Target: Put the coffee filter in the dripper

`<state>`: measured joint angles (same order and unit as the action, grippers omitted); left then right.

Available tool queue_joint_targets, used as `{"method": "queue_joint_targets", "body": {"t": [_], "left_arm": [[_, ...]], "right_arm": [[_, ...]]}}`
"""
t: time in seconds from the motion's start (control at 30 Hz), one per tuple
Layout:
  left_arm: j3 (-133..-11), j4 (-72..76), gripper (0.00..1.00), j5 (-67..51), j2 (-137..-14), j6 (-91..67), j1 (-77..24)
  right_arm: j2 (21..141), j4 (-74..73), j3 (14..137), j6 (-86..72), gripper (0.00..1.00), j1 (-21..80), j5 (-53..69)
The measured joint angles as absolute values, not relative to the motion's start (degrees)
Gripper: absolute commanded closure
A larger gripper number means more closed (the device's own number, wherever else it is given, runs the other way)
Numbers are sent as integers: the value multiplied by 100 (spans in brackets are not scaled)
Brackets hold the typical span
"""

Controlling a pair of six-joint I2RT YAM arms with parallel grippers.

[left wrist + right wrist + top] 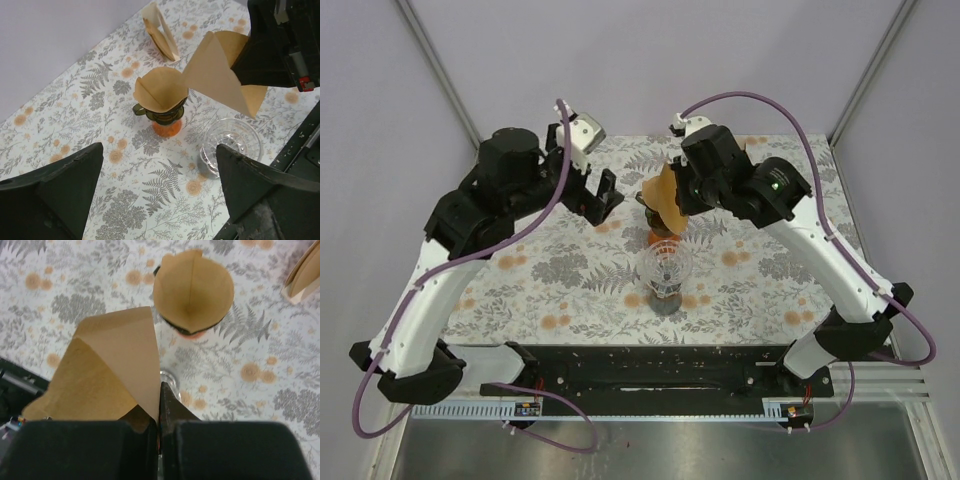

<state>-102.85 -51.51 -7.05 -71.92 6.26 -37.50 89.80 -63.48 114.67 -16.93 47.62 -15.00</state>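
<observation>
My right gripper [678,196] [160,390] is shut on a folded brown coffee filter [666,196] [220,70] [115,365] and holds it in the air over the middle of the table. Just below and nearer the arms stands a clear glass dripper [665,268] [232,139], with nothing in it. A dark dripper [161,116] on an orange base [658,238] stands behind it, with another brown filter [160,89] [192,290] opened inside. My left gripper [605,198] [159,150] hangs open to the left of both, holding nothing.
A stack of folded filters [160,31] [302,275] [753,144] stands near the table's far right edge. The floral tablecloth [550,270] covers the table. A black rail [650,365] runs along the near edge between the arm bases.
</observation>
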Motion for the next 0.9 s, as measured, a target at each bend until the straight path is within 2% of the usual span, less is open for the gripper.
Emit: {"method": "queue_joint_targets", "body": {"t": [0.17, 0.5, 0.9], "left_arm": [[-10398, -5374, 1, -899, -6838, 513, -3743], [-9598, -5384, 5, -1155, -6960, -486, -3699], [-9321, -5103, 5, -2121, -7164, -1249, -3677]], "right_arm": [[9008, -7279, 12001, -1953, 100, 4755, -873], [9638, -7638, 12051, -2080, 100, 4755, -248], [9275, -7701, 10838, -2088, 100, 4755, 80]]}}
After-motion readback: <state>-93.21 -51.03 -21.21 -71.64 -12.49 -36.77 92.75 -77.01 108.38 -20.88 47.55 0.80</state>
